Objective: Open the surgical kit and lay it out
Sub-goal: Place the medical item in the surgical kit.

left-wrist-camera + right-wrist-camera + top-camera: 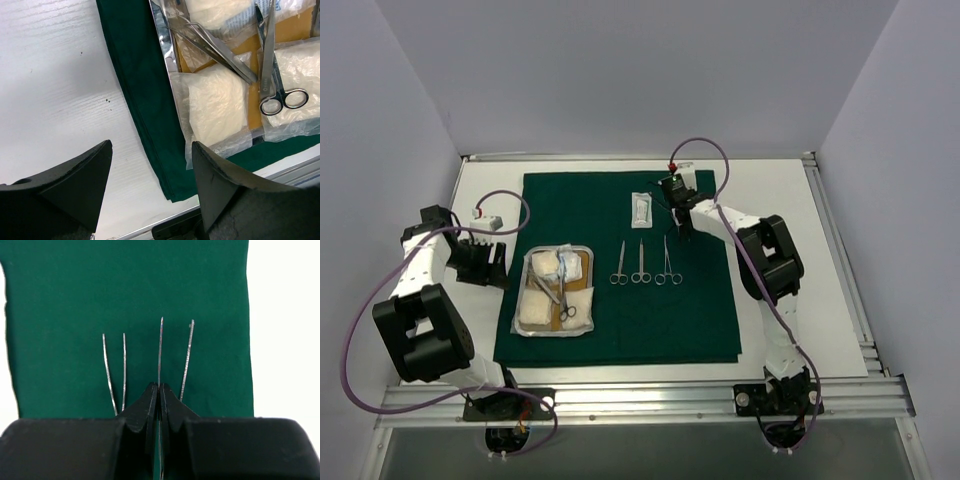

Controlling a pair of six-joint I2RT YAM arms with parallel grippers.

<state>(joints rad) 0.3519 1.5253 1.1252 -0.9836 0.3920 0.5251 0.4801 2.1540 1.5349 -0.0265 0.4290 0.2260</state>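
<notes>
Nearest the arm bases, the left gripper (151, 145) hangs over the white table (60, 75) just off the edge of the green drape (700, 300), its jaws spread wide and holding nothing. Just beside it the steel tray (165, 45) sits on the drape's left part, with scissors (270, 65) and tweezers (220, 50) lying across gauze packets (217, 105) and a tan liner (295, 30). Farther in, three ring-handled instruments (641, 262) lie in a parallel row on the middle of the drape, apart from one another. At the far tip of the rightmost one stands the right gripper (159, 386), fingers pressed together. A thin steel line runs up from the seam between them, but I cannot tell whether it is pinched or only lies on the cloth beyond. This looks like the settling of another thin steel piece beside the row. To do it well, the right arm should let go only once the steel lies flat and parallel to its neighbours, then rise straight up so the cloth is not dragged. The left arm should go for the scissors at the shanks, clear of the slippery packet film. Farthest off, a white packet (641, 208) rests on the drape.
</notes>
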